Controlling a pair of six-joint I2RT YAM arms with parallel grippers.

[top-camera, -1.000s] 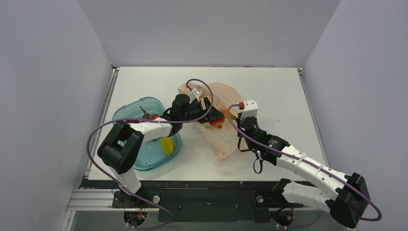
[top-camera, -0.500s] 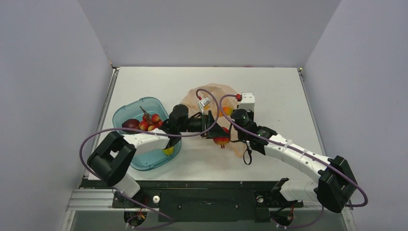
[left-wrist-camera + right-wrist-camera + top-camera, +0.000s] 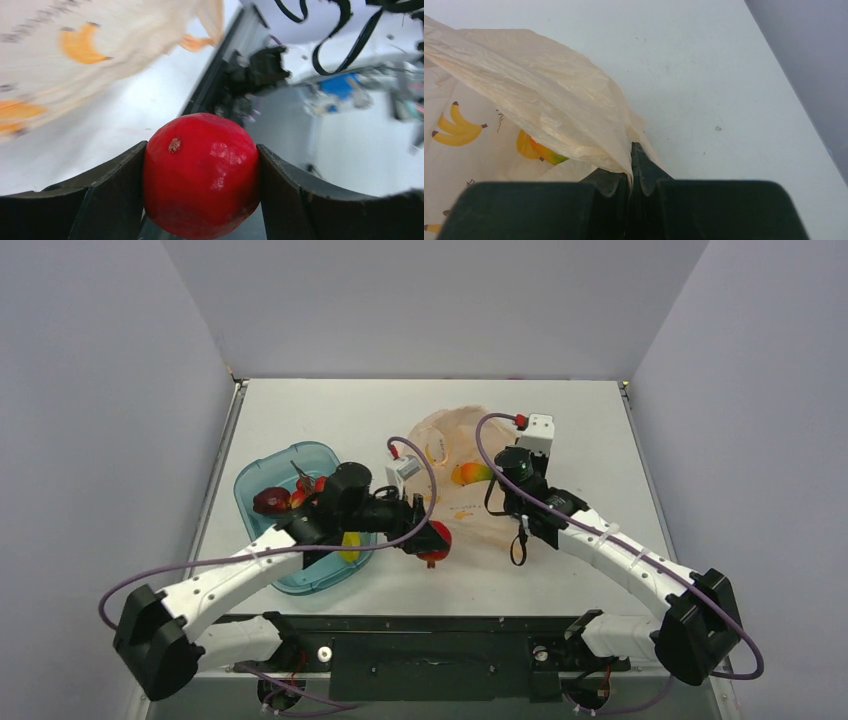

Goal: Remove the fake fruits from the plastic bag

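My left gripper (image 3: 428, 538) is shut on a round red fruit (image 3: 436, 541), held out of the bag over the table's near middle; in the left wrist view the red fruit (image 3: 201, 172) fills the gap between the jaws. The peach plastic bag (image 3: 455, 495) lies at the table's centre. My right gripper (image 3: 508, 492) is shut on a fold of the bag (image 3: 574, 125) at its right edge. A green-orange mango shape (image 3: 473, 474) shows through the bag, also in the right wrist view (image 3: 544, 150). A bunch (image 3: 305, 490) of small red-yellow fruits, a dark red fruit (image 3: 270, 502) and a yellow fruit (image 3: 349, 546) lie in the teal tray (image 3: 290, 465).
The teal tray sits at the left of the table, close to my left arm. Purple cables loop over both arms. Grey walls enclose the table on three sides. The table's near edge (image 3: 440, 612) runs just below the held fruit.
My left gripper has drawn the red fruit out of the bag, toward the near edge and left. My right gripper moved back and right with the bag's edge; the bag has shifted and spread.
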